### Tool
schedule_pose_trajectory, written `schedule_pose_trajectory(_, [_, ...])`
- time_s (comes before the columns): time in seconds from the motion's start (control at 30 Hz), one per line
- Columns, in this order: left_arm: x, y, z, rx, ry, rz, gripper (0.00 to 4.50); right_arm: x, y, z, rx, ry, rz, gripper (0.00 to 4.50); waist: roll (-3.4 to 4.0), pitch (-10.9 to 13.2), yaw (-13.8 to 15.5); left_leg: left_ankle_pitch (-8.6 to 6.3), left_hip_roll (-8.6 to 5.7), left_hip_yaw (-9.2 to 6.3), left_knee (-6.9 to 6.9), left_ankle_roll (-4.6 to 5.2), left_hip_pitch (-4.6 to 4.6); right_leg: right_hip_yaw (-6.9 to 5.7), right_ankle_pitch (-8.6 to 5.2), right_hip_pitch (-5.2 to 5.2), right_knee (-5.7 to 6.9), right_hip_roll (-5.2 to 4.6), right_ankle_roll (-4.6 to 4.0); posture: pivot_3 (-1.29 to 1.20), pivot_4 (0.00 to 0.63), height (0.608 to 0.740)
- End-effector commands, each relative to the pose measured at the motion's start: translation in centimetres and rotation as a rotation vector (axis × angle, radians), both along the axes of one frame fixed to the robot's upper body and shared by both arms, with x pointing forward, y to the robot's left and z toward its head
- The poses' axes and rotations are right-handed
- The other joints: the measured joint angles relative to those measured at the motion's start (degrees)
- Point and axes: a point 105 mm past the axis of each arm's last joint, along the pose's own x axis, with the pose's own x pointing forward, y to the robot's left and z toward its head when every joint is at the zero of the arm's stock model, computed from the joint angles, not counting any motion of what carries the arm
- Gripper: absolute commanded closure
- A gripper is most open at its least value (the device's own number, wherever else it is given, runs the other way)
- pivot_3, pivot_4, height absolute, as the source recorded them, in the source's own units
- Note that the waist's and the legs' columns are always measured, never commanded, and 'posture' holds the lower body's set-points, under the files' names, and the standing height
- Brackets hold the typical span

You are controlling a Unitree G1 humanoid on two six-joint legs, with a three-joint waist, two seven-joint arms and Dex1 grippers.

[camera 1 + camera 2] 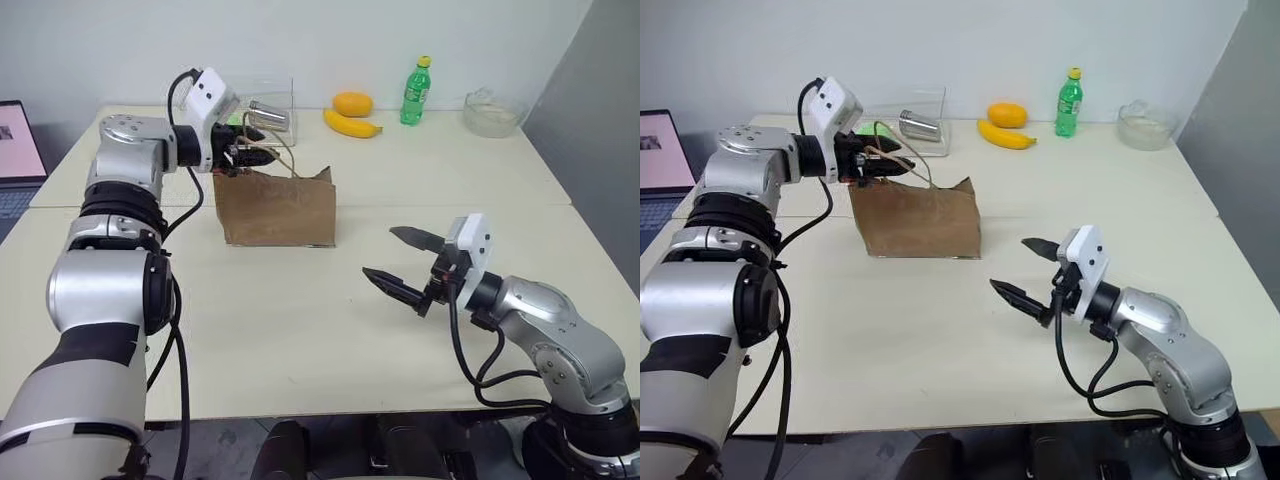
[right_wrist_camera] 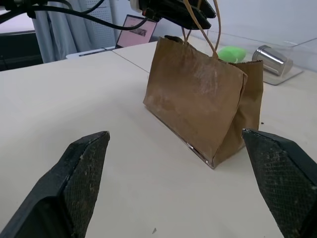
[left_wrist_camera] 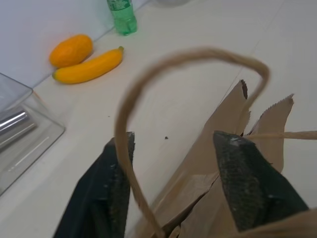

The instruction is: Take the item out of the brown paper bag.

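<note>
brown paper bag (image 1: 917, 218) upright on desk (image 1: 940, 330) | left gripper (image 1: 892, 163) at bag's handles, jaws parted | right gripper (image 1: 1032, 270) near bag, jaws wide, empty

The inside of the brown paper bag (image 1: 275, 208) is staying hidden behind its paper walls, so nobody can tell what is lying in there. The laptop (image 1: 18, 150) is getting cut off by the picture's edge. The silver can (image 3: 15, 124) in the clear box (image 3: 29, 144) is looking blurry and is getting cut off too. The green soda bottle (image 3: 122, 16) is losing its top at the picture's edge.
</note>
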Motion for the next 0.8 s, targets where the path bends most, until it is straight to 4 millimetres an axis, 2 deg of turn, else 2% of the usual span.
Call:
schedule_pose_trajectory(0.03, [-1.4, 1.1, 1.7, 0.023, -0.111, -0.010, 0.85, -0.1, 0.3, 0.8, 0.002, -0.051, 0.022, 0.00, 0.00, 0.0, 0.0, 0.00, 0.03, -0.01, 0.00, 0.00, 0.00, -0.01, 0.00, 0.00, 0.01, -0.01, 0.00, 0.00, 0.150, 0.740])
schedule_pose_trajectory(0.27, [-6.3, 2.8, 0.1, -0.071, -0.111, 0.014, 0.85, 0.5, 0.8, 0.5, -0.027, -0.053, 0.033, 0.00, 0.00, 0.0, 0.0, 0.01, 0.10, -0.13, 0.06, -0.01, 0.03, 0.06, 0.07, 0.00, 0.11, -0.10, -0.12, 0.00, 0.150, 0.740])
schedule_pose_trajectory(0.43, [-10.8, 3.3, -0.2, -0.192, -0.130, 0.110, 0.85, 2.0, 1.4, 2.1, -0.025, -0.102, 0.056, 0.00, 0.00, 0.0, -0.1, 0.01, 0.11, -0.11, 0.07, -0.01, 0.14, 0.19, 0.01, 0.01, 0.13, -0.14, -0.03, 0.00, 0.150, 0.740])
schedule_pose_trajectory(0.53, [-14.1, 2.1, -1.0, -0.248, -0.124, 0.115, 0.85, 3.8, 2.5, 3.7, -0.008, -0.140, 0.069, 0.00, 0.02, 0.0, -0.4, 0.01, 0.13, -0.08, 0.06, -0.01, 0.26, 0.26, 0.00, 0.09, 0.12, -0.17, -0.01, 0.00, 0.150, 0.740])
schedule_pose_trajectory(0.67, [-18.1, -0.3, -3.0, -0.299, -0.051, 0.083, 0.85, 7.2, 4.4, 5.8, -0.030, -0.209, 0.049, 0.00, 0.01, 0.0, -0.7, 0.01, 0.14, -0.04, -0.01, -0.02, 0.59, 0.32, -0.02, 0.34, 0.14, -0.19, -0.04, 0.00, 0.150, 0.740])
schedule_pose_trajectory(0.77, [-19.5, -0.8, -4.2, -0.350, -0.031, 0.135, 0.82, 10.5, 6.9, 8.1, -0.077, -0.302, 0.023, 0.56, 0.04, 0.0, -1.0, 0.01, 0.16, -0.04, -0.02, -0.02, 0.66, 0.35, -0.03, 0.35, 0.18, -0.17, -0.08, 0.00, 0.150, 0.740])
schedule_pose_trajectory(0.8, [-19.8, -0.9, -4.4, -0.363, -0.028, 0.146, 0.82, 11.3, 7.5, 8.6, -0.087, -0.319, 0.016, 0.92, 0.04, 0.0, -1.1, 0.01, 0.14, 0.05, -0.03, -0.02, 0.74, 0.43, 0.00, 0.34, 0.24, -0.16, -0.14, 0.00, 0.150, 0.740])
